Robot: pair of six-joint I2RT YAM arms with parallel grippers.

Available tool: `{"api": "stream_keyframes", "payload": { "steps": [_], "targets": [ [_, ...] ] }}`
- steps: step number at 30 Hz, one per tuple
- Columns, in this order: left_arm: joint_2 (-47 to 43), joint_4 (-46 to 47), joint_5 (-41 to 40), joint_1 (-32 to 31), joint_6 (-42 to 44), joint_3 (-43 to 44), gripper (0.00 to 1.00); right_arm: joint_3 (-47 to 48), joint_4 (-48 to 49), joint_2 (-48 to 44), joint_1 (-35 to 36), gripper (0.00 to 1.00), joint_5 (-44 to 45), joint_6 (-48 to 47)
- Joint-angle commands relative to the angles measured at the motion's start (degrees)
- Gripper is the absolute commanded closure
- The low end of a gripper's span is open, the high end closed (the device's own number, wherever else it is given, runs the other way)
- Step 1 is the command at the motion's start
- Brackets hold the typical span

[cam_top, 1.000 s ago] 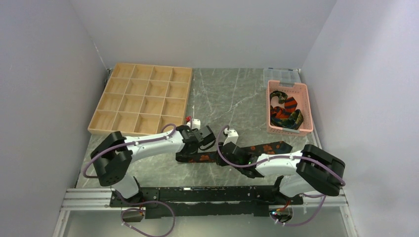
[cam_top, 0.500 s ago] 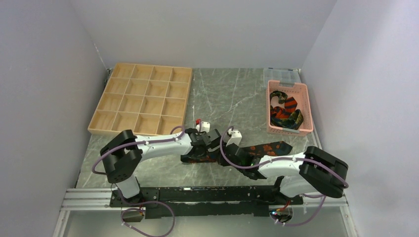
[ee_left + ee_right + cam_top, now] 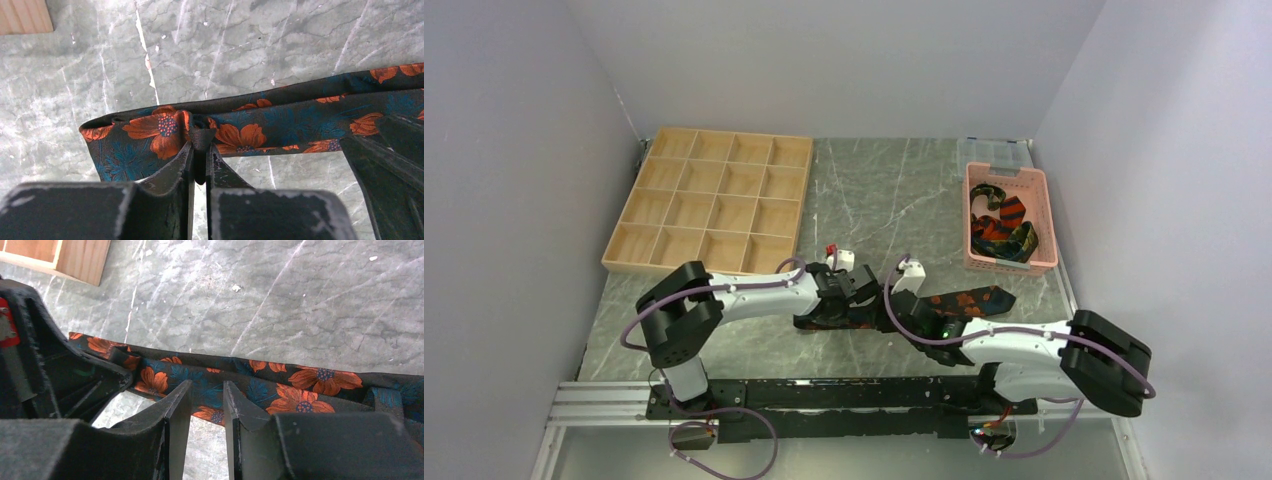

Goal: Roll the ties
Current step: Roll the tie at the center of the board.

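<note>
A black tie (image 3: 964,300) with orange flowers and teal leaves lies across the near middle of the marble table, its left end folded back on itself. In the left wrist view the tie (image 3: 300,120) runs across, and my left gripper (image 3: 201,150) is shut on a small pinch of its near edge. Seen from above, the left gripper (image 3: 856,298) sits over the folded left end. My right gripper (image 3: 894,305) hovers just to its right. In the right wrist view the right gripper (image 3: 206,389) stands open, empty, its tips at the near edge of the tie (image 3: 300,385).
A pink slotted basket (image 3: 1009,176) at the right holds more ties (image 3: 999,225). Behind it sits a clear plastic box (image 3: 994,150). A wooden compartment tray (image 3: 714,200) fills the back left. The two grippers are nearly touching.
My left arm has carried the pinched, folded tie end to the right. The right gripper has shifted right as well and its jaws have spread wider.
</note>
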Motion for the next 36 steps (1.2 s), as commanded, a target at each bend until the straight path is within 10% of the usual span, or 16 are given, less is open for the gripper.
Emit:
{"api": "stream_keyframes", "payload": {
  "steps": [1,25,36],
  "targets": [
    [1.1,2.1,0.7,-0.5,-0.1,2.4,0.84,-0.6,-1.5,-2.7,-0.2,0.66,2.3,-0.2],
    [-8.6,-2.0,-2.2,-2.6,-3.7,-0.8,0.55,-0.5,-4.2,-5.4,-0.1,0.64,1.1,-1.2],
    [-25.9,-2.8,-8.4,-2.6,-8.5,-10.6,0.42,5.5,-2.2,-1.5,-0.2,0.38,-11.8,-2.0]
  ]
}}
